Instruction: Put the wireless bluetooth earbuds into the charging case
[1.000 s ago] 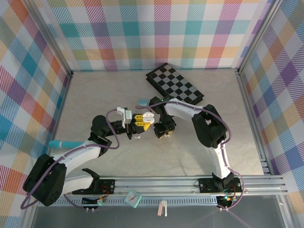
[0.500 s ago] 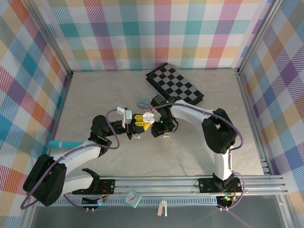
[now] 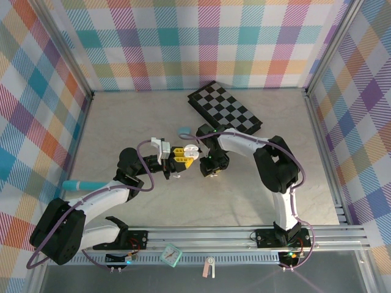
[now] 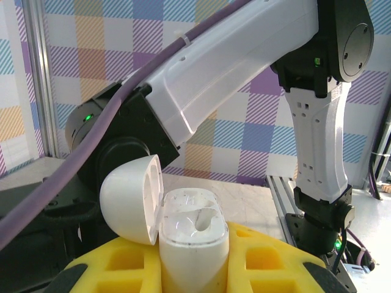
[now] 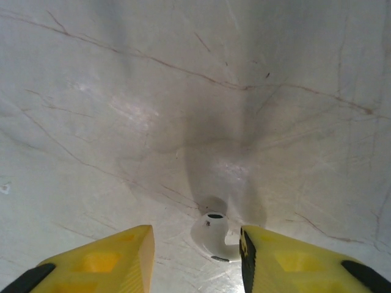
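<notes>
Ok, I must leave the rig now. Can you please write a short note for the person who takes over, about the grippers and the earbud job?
Left gripper: shut on the white charging case, whose lid is open.
Right gripper: low over the table, jaws open on either side of a white earbud that lies on the surface. It is not gripped yet.
Done: the case is in hand and open.
Left: no earbud appears to be seated in the case. Close on the earbud, lift it, and place it in the case.
</notes>
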Tool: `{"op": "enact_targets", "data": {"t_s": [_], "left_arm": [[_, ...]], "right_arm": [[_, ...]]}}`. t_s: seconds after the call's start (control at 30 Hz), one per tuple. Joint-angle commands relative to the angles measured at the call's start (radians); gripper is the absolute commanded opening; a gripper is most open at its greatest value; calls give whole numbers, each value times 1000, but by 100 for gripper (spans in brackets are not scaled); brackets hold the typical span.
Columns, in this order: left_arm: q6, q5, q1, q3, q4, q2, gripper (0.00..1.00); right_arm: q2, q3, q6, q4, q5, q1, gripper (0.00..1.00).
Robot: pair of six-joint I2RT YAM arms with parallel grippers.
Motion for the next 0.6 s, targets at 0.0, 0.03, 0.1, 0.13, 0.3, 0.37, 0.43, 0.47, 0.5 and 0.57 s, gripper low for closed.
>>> {"op": "enact_targets", "data": {"t_s": [0.0, 0.03, 0.1, 0.13, 0.3, 0.37, 0.43, 0.47, 0.5, 0.57], "left_arm": [[21, 26, 8, 15, 16, -12, 0], [23, 24, 7, 16, 14, -12, 0], [25, 24, 7, 16, 12, -10, 0], [25, 25, 7, 16, 11, -9, 0], [25, 26, 7, 19, 11, -7, 0], [26, 26, 7, 20, 8, -7, 0], [26, 27, 7, 23, 7, -8, 0], [26, 28, 7, 22, 6, -10, 0], [27, 27, 8, 22, 5, -12, 0], [28, 25, 7, 22, 3, -14, 0]], "right_arm": [[15, -22, -9, -20, -20, 3, 38], [13, -27, -4, -18, -23, 3, 34], [10, -38, 3, -19, -31, 3, 29], [9, -44, 3, -20, -35, 3, 28], [0, -66, 25, -22, 0, 5, 22], [-16, -71, 39, -18, 11, 4, 20], [-45, -79, 49, -9, 16, 1, 19], [-59, -86, 55, -1, 19, -1, 19], [-74, -97, 63, 10, 17, -6, 18], [-102, -122, 75, 31, -7, -27, 16]]}}
